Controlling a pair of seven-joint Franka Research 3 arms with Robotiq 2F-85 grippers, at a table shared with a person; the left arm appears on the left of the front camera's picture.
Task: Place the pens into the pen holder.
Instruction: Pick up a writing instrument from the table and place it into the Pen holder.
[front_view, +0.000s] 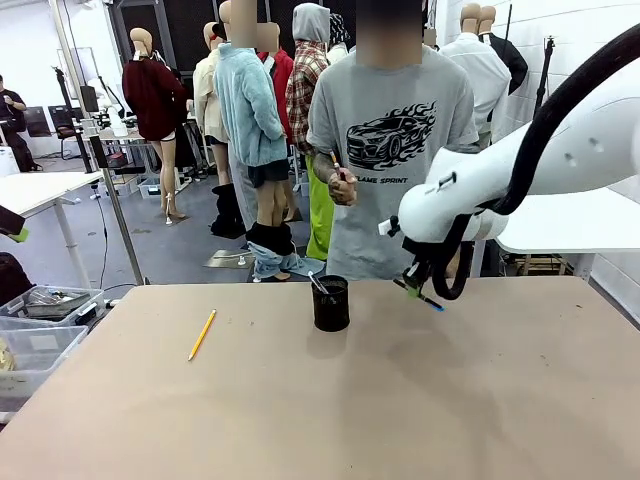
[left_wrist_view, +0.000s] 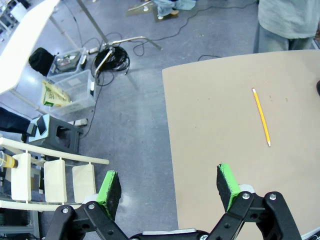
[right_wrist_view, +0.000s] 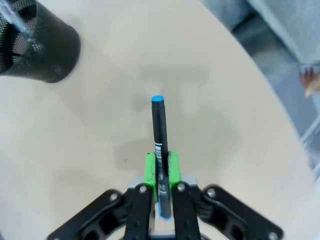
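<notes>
One slim dark pen with a blue tip (right_wrist_view: 159, 125) is clamped between the green pads of the right gripper (right_wrist_view: 161, 167), whose black fingers are clenched on its lower barrel. Seen from the right wrist, the pen's long axis runs straight along the fingers. Its blue tip points away from the wrist and stands well beyond the fingertips, and a short end shows behind the pads. From the front, the pen hangs tilted above the light brown table (front_view: 450, 400), clear of the surface, with the blue tip lowest and slanting toward the robot's right. The small black mesh pen holder (front_view: 331, 305) stands upright near the table's far edge, to the left of the held pen and apart from it. A light silvery pen (front_view: 317, 282) leans inside, its top above the rim. A yellow-orange pencil (front_view: 202, 335) lies flat on the table farther left, well apart from the holder, its long axis running from near-left to far-right. The left gripper (left_wrist_view: 170, 187) hovers over the table's left edge with fingers spread wide, grasping nothing; the pencil lies ahead of it. Across the table stands a person in a grey T-shirt (front_view: 390, 150).
</notes>
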